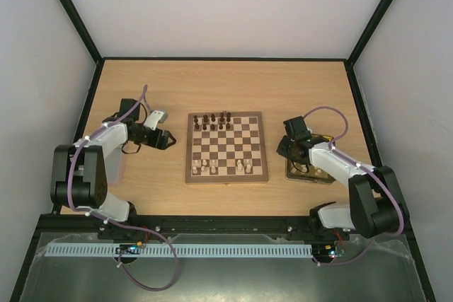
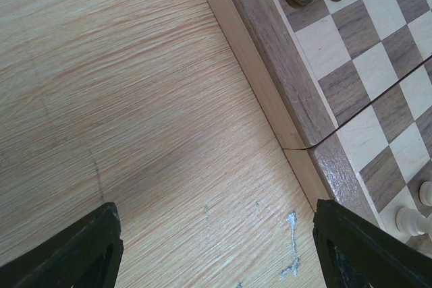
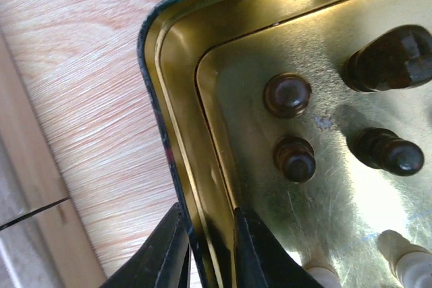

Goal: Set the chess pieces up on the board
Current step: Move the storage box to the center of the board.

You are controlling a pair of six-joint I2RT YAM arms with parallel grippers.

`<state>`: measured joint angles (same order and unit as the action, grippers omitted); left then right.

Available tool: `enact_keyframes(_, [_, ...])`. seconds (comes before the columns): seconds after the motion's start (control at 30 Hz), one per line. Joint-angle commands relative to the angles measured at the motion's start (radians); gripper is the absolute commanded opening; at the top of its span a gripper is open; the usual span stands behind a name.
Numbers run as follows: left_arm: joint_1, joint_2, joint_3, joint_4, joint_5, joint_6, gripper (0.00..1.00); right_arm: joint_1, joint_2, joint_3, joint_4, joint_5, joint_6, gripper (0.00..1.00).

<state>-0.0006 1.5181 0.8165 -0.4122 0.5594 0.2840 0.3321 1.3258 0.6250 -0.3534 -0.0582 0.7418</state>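
**Reading your three views in turn**

From above, you see the board (image 1: 226, 148) lying square on the pale wood-grain bench (image 1: 141, 90), between your two arms. Dark pieces (image 1: 212, 122) fill the left part of its far rows and pale pieces (image 1: 211, 167) stand along its near edge. Your left pincer (image 1: 166, 139) sits just left of the board. Your right pincer (image 1: 289, 157) is down at the gold tray (image 1: 315, 173).

On your left wrist, the black fingers (image 2: 74, 254) are spread wide, with only streaky bench grain and a silvery scuff (image 2: 291, 247) between them. The board's smooth brown border runs beside them, split by a curved seam.

On your right wrist, the fingers (image 3: 260, 254) are nearly together, clamped on the tray's glossy rolled wall. Inside the tray lie turned dark pieces, round-topped, with pale ones at the bottom edge.
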Motion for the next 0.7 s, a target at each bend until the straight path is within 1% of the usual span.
enact_keyframes(0.0, [0.005,0.004,-0.003,-0.004,0.003,-0.002,0.78,0.038,-0.036,-0.011,-0.018,0.005,0.035,0.18])
enact_keyframes(0.23, [0.005,0.002,-0.001,-0.006,0.003,-0.002,0.78,0.092,-0.051,-0.033,-0.013,-0.003,0.068,0.17])
enact_keyframes(0.27, [0.004,0.002,-0.001,-0.005,0.003,-0.003,0.78,0.097,-0.051,-0.037,-0.010,-0.005,0.072,0.15])
enact_keyframes(0.33, [0.004,0.001,0.000,-0.006,0.003,-0.002,0.78,0.108,-0.046,-0.045,-0.004,-0.008,0.078,0.14])
enact_keyframes(0.67, [0.005,-0.001,0.000,-0.007,0.000,-0.003,0.78,0.185,-0.072,-0.075,0.017,-0.020,0.142,0.14])
